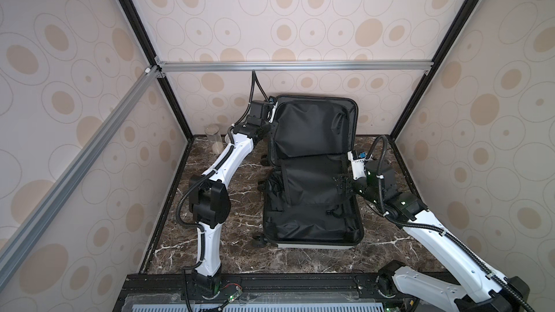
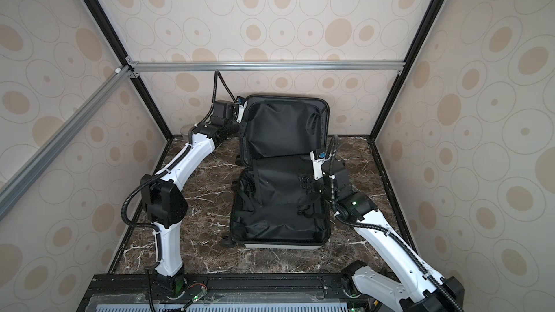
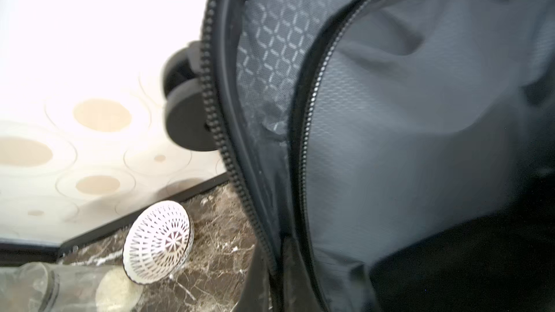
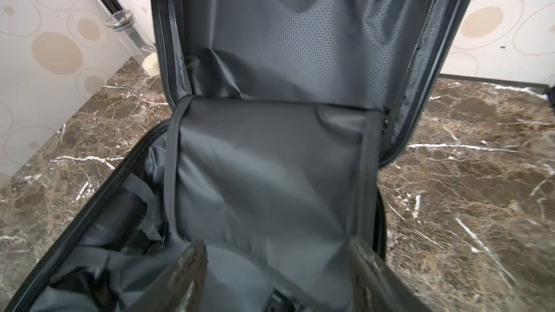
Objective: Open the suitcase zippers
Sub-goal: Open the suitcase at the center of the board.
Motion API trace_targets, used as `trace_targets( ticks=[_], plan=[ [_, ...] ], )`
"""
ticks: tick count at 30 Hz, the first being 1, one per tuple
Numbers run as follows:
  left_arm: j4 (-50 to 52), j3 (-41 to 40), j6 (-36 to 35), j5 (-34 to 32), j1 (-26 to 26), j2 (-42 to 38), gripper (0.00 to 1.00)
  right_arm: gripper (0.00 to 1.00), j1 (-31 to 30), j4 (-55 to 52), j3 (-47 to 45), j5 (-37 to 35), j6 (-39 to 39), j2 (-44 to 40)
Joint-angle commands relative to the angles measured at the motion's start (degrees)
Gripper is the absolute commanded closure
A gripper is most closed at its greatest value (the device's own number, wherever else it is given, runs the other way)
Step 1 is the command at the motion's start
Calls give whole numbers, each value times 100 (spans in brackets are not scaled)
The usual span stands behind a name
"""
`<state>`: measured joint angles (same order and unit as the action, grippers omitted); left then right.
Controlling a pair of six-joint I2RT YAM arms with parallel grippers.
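The suitcase [image 1: 313,175] [image 2: 280,175] lies open on the marble table in both top views. Its lid [image 1: 312,124] stands upright against the back wall, black lining showing. The open zipper track [image 3: 210,85] [image 4: 420,115] runs round the lid's rim. My left gripper [image 1: 271,129] [image 2: 240,129] is shut on the lid's left edge, up near its top; its fingertips show at the bottom of the left wrist view. My right gripper [image 1: 341,186] [image 2: 306,186] [image 4: 277,253] hovers open over the lower shell's right side, above a flap of lining [image 4: 270,160], with nothing between its fingers.
A clear glass jar [image 1: 213,139] [image 4: 129,34] and a white patterned bowl [image 3: 157,241] stand at the back left, close to the left arm. Black wheels [image 1: 259,241] [image 3: 186,115] stick out on the suitcase's left side. Patterned walls enclose the table [image 1: 300,262].
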<state>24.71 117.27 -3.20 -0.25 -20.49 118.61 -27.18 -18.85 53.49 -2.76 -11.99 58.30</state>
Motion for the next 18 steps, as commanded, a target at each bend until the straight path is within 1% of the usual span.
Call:
trace_targets(
  ticks=[1,3,6,8,9,12,15,17,18],
  plan=[
    [369,75,-261,-33,-23,199,99,25,58,301,-143,127,-236,59],
    [320,171,-236,-75,-25,267,85,25,77,359,-205,114,-281,89],
    [365,364,-259,-169,-21,267,76,24,153,467,-281,93,-295,103],
    [289,305,-280,-263,-21,101,62,24,237,510,-291,78,-294,119],
    [222,225,-255,-305,-13,-4,60,24,288,520,-288,71,-278,122],
    [-91,-269,-164,-326,10,-508,51,24,500,491,-270,174,-316,178],
    [-627,-1101,-5,-343,44,-1188,32,23,686,407,-239,262,-316,199],
    [-1010,-1725,94,-355,111,-1672,18,23,826,330,-228,275,-275,150],
    [-1183,-2005,151,-370,160,-1896,16,22,912,315,-242,252,-256,107]
  ],
)
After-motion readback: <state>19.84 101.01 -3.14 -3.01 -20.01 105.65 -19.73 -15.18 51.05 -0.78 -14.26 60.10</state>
